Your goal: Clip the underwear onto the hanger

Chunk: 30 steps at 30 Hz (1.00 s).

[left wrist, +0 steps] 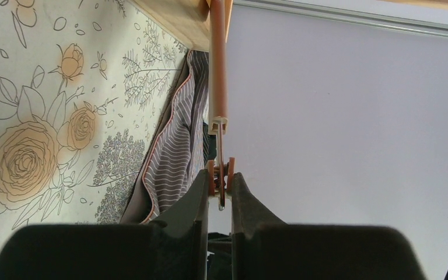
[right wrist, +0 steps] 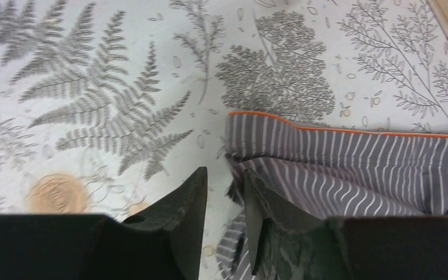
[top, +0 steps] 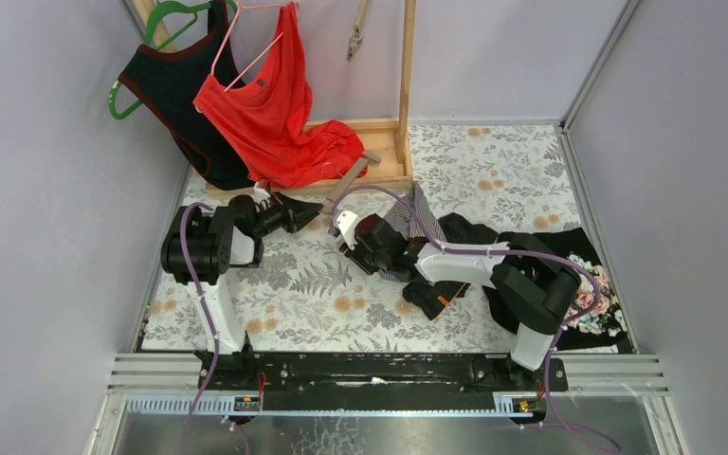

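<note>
The striped grey underwear [top: 418,216] with an orange edge lies on the floral table cloth. In the left wrist view the underwear [left wrist: 178,146] hangs just left of the hanger. The hanger [left wrist: 218,70] is a brown bar with an orange clip [left wrist: 212,178] at its near end. My left gripper [left wrist: 219,182] is shut on that clip, squeezing its two tabs. From above, the left gripper [top: 311,210] points right at the hanger [top: 352,174]. My right gripper [right wrist: 224,181] stands open, with the underwear [right wrist: 350,169] against its right finger. The right gripper [top: 344,227] sits just right of the left one.
A wooden rack base [top: 379,128] stands at the back, with a red top [top: 275,114] and a dark top [top: 175,95] draped over it. Black garments [top: 464,232] and a floral one [top: 599,294] lie on the right. Grey walls close in both sides.
</note>
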Motion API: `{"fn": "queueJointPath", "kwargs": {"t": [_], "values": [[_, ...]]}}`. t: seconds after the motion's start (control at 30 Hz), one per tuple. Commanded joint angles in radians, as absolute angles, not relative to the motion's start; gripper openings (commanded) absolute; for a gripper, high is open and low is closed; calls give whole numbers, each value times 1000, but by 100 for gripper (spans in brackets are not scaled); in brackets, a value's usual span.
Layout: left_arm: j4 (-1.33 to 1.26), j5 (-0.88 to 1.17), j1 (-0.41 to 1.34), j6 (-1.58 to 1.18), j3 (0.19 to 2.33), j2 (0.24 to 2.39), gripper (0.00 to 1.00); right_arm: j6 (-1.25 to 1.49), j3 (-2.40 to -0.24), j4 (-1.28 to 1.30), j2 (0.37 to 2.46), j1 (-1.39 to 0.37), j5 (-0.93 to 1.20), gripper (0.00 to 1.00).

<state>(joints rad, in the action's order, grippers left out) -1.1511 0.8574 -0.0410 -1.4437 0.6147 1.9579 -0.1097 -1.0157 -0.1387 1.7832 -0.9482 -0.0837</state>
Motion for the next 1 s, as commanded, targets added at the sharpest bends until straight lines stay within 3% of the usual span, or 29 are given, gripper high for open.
{"fn": "queueJointPath", "kwargs": {"t": [0.0,0.1,0.17,0.43,0.97], "values": [[-1198,885,-51,-1451,598,1956,0,-31,-983,-117,1643,-972,-42,41],[-1200,882,-50,-1452,596,1956,0,-6,-951,-158,1540,-973,-62,74],[-1206,882,-50,-1456,595,1954,0,-1,-992,-106,1525,-973,-108,79],[-1213,880,-51,-1463,586,1940,0,33,-1237,103,1713,-956,-219,59],[-1226,878,-52,-1470,582,1944,0,101,-1224,79,1885,-861,-194,62]]}}
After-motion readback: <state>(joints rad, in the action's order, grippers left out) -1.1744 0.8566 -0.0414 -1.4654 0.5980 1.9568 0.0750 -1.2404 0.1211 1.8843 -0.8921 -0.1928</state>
